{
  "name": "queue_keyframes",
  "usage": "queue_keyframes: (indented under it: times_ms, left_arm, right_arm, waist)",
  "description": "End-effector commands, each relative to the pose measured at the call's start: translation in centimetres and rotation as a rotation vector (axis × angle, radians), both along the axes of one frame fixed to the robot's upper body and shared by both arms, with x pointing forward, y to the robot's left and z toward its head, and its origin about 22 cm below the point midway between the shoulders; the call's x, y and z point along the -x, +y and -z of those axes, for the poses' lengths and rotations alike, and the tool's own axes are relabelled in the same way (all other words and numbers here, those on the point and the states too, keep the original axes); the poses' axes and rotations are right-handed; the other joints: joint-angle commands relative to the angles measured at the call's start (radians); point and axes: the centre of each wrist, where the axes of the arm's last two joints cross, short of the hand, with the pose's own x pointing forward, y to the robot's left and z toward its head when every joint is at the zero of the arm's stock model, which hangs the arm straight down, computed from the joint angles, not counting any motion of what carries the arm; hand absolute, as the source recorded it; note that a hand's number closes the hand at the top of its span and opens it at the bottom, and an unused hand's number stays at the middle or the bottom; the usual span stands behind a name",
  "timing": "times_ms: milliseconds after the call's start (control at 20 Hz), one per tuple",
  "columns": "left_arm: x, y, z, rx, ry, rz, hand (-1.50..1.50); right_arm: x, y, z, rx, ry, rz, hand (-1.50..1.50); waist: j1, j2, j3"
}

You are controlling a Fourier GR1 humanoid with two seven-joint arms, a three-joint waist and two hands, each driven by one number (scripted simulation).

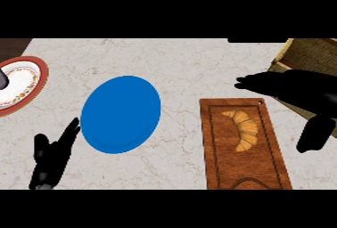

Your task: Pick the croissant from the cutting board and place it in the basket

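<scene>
A golden croissant (244, 129) lies on the upper half of the brown wooden cutting board (223, 164) at the right of the counter. The woven basket (313, 55) stands at the top right corner, partly cut off by the view's edge. My right hand (299, 89) hovers over the gap between board and basket, up and to the right of the croissant, fingers straight toward the left and thumb hanging down; it holds nothing. My left hand (52, 156) rests open at the lower left, fingers up.
A blue plate (120, 114) lies in the middle of the marble counter. A white plate with a red patterned rim (20, 84) sits at the left edge with a dark object on it.
</scene>
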Motion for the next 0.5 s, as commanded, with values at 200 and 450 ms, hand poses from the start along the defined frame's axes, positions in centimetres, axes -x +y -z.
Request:
queue_keyframes:
  times_ms: [200, 450]
  left_arm:
    - [0.7, 0.7, 2.4, 0.04, 0.144, -0.018, 0.0]
    - [0.8, -0.2, 0.6, 0.037, 0.113, 0.007, 0.0]
  right_arm:
    - [-0.1, -0.3, 5.2, 0.007, 0.005, -0.009, -1.5]
    - [-0.3, 0.3, 5.7, -0.013, -0.012, -0.017, -1.5]
  waist:
    - [-0.005, 0.009, -0.013]
    - [-0.004, 0.005, -0.013]
